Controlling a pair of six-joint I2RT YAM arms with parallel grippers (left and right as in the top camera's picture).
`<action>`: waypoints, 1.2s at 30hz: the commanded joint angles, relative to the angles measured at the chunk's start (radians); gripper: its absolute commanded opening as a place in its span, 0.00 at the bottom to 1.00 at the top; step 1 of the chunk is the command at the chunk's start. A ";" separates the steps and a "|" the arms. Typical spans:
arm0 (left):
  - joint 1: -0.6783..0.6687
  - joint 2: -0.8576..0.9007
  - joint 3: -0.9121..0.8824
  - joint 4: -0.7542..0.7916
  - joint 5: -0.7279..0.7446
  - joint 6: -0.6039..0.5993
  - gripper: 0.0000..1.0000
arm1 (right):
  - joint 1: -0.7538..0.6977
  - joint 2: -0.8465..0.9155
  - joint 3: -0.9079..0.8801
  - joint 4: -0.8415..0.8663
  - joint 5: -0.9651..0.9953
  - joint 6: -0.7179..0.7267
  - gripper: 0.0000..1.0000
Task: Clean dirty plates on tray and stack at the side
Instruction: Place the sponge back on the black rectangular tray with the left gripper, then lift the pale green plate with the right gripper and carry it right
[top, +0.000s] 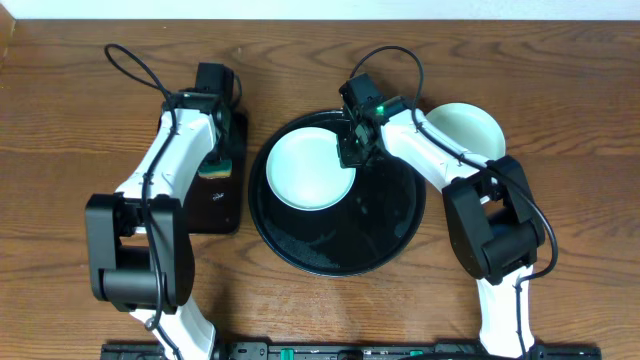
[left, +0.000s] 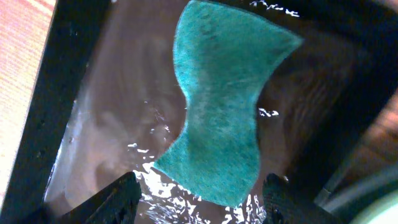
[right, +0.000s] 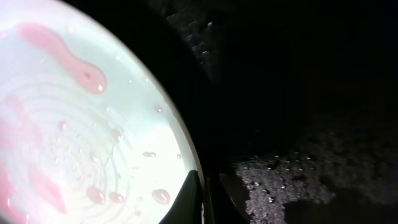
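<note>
A pale mint-blue plate lies on the upper left part of the large round black tray. In the right wrist view the plate carries red sauce smears and droplets. My right gripper is shut on the plate's right rim, one finger inside and one outside. A pale plate sits on the table to the right of the tray; I cannot tell whether another lies under it. My left gripper is open, its fingers on either side of the near end of a green sponge.
The sponge lies in a wet rectangular black tray left of the round tray. The round tray's surface is wet with droplets. The wooden table's back edge is near the arms' reach.
</note>
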 joint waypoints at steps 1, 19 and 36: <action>0.000 -0.118 0.085 -0.003 0.095 0.086 0.65 | -0.016 0.006 0.014 -0.015 -0.108 -0.075 0.01; 0.000 -0.211 0.072 0.010 0.180 0.106 0.65 | -0.144 -0.481 0.029 -0.174 0.587 -0.101 0.01; 0.000 -0.205 0.071 0.016 0.186 0.106 0.65 | -0.114 -0.516 0.028 -0.294 0.956 -0.101 0.01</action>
